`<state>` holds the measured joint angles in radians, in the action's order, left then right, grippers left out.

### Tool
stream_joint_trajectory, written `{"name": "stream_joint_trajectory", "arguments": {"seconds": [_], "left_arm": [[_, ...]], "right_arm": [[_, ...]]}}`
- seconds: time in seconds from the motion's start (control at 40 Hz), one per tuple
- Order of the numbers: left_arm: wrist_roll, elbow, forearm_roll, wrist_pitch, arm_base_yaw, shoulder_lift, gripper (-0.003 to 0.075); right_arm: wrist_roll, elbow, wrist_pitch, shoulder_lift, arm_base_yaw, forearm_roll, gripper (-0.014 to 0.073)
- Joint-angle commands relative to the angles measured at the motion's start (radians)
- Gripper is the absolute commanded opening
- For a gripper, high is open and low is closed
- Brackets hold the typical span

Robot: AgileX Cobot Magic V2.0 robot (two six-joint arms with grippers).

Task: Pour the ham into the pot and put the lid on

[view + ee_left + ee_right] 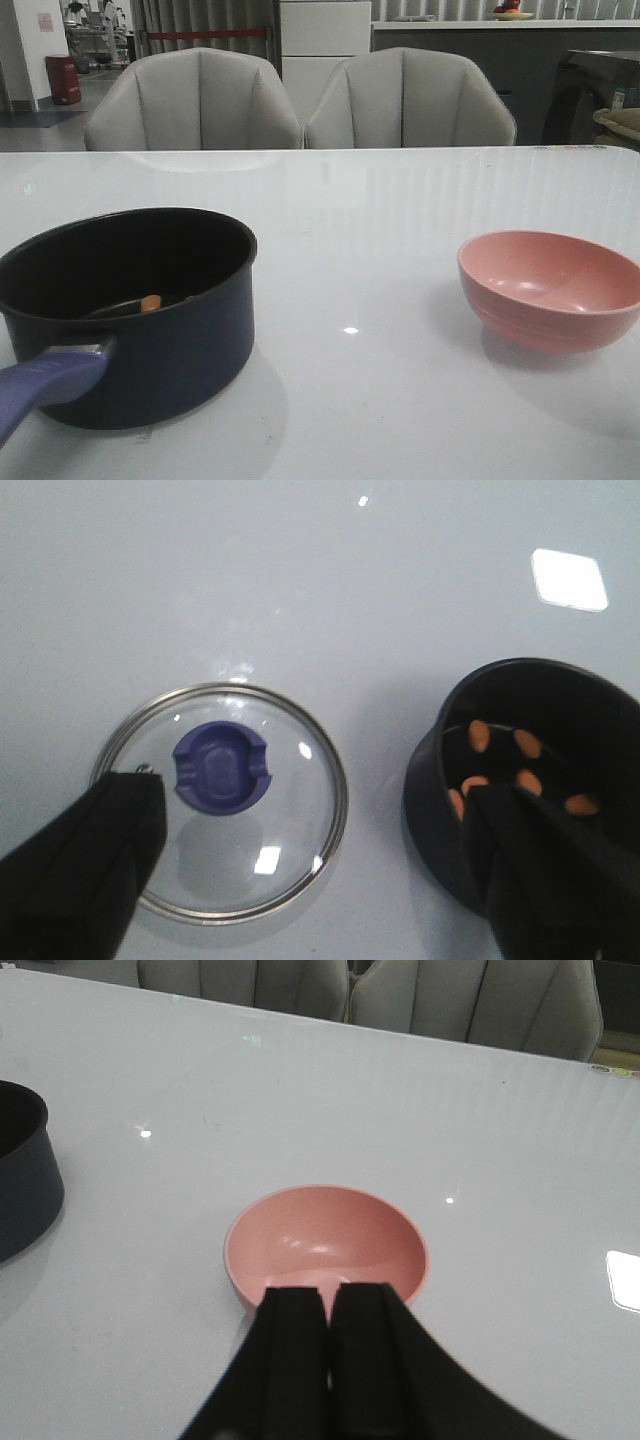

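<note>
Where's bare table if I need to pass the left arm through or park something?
Widest bare patch: between the pot and the pink bowl, running back to the table's far edge by the chairs. In the left wrist view, crowded: the lid lies flat beside the pot, narrow gap between; table beyond both is bare.

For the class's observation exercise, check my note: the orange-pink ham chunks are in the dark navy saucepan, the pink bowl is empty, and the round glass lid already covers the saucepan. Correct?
Not quite. The round glass lid lies flat on the white table beside the dark navy saucepan, as the left wrist view shows. The orange-pink ham chunks are inside, and the pink bowl is empty.
</note>
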<state>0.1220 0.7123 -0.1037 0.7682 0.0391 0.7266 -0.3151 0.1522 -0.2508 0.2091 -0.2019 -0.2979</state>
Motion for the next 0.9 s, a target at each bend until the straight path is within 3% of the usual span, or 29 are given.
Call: {"name": "stream_joint_trajectory", "arguments": {"seconds": [0.0,0.4,0.88], "left_arm": [[0.016,0.099,-0.015,0.041,0.039,0.114,0.0651],[0.016,0.314,-0.011,0.247,0.07,0.543,0.0651],[0.016,0.419,0.013,0.281,0.07,0.832,0.0651]], "right_arm": [[-0.006,0.026,0.07,0.006,-0.001,-0.006,0.0145],[-0.006,0.026,0.07,0.006,-0.001,-0.006,0.0145],[-0.006,0.026,0.07,0.006,-0.001,-0.006,0.0145]]}}
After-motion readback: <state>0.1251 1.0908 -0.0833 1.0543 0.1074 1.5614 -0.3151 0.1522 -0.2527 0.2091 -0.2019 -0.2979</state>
